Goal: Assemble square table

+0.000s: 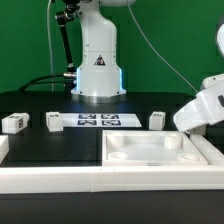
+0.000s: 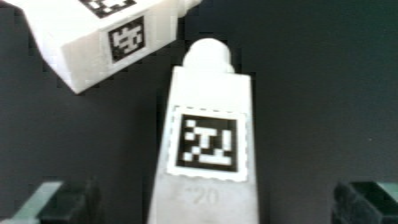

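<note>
A Panda arm (image 1: 205, 102) leans in from the exterior view's right over the black table (image 1: 40, 105). Its white hand hangs low just beyond the far right corner of the tabletop slab (image 1: 150, 152). The slab, the square table's top, lies near the front and right of centre, rim upward, with raised bosses at its far corners.

Three legs sit in a far row: the left leg (image 1: 13, 122), the middle leg (image 1: 52, 121) and the right leg (image 1: 157, 119), the last one near the arm's hand. The marker board (image 1: 97, 121) lies between the middle and right legs, in front of the robot base (image 1: 97, 65). A white border rail (image 1: 50, 180) runs along the near edge. From this view the fingers cannot be made out.

The wrist view shows what the wide shot hides. The gripper (image 2: 210, 200) is spread wide, its dark fingertips (image 2: 50, 200) standing clear on either side of a long tagged leg (image 2: 210, 140) that lies flat on the table. Just beside that leg's rounded end lies a tagged block (image 2: 107, 45), askew to it. It cannot be told which pieces of the far row these two are.
</note>
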Tool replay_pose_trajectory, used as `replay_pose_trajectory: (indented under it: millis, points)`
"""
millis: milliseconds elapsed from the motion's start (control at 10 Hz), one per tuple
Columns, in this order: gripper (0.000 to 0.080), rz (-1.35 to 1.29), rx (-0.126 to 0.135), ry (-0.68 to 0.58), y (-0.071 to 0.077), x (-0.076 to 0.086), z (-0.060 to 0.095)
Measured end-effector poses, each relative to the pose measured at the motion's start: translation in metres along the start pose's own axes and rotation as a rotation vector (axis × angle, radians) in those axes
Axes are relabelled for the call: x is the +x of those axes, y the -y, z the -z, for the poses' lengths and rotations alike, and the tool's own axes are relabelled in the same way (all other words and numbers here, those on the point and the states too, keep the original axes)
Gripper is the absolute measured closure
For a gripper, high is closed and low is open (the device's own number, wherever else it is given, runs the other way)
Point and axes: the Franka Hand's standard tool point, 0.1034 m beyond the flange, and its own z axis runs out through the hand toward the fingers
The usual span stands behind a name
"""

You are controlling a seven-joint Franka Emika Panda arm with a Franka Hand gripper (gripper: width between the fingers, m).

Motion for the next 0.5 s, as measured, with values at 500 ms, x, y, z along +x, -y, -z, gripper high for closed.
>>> replay_pose_trajectory:
  millis: [500]
  points:
    - [0.0151,0.073,-0.043,0.001,0.0079,0.0027,-0.0052]
